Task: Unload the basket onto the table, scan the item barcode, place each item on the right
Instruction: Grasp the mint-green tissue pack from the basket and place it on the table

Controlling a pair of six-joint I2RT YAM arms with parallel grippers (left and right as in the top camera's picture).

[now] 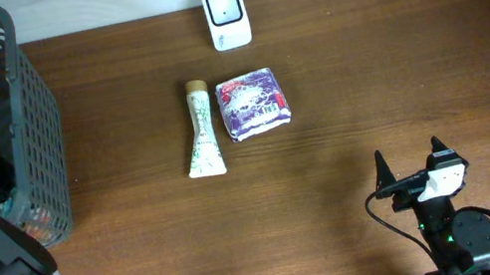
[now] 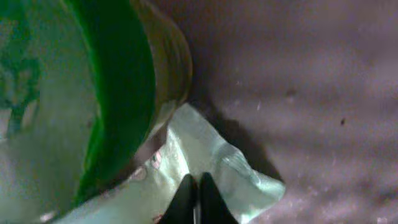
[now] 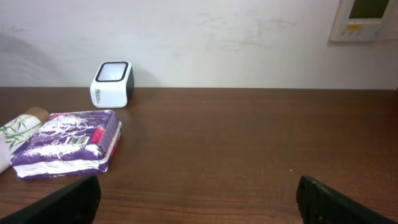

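Pale green packet [image 2: 244, 178] at closed left gripper [image 2: 196, 190]

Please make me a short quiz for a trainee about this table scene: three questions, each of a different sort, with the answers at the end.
1. True or false: the purple packet lies inside the grey basket.
2. Multiple choice: which gripper stands open? A. the left gripper. B. the right gripper. C. both.
3. Short answer: which object stands nearest the wall, beyond the purple packet?

Key: 1. False, it lies on the table beside the tube. 2. B. 3. The white scanner.
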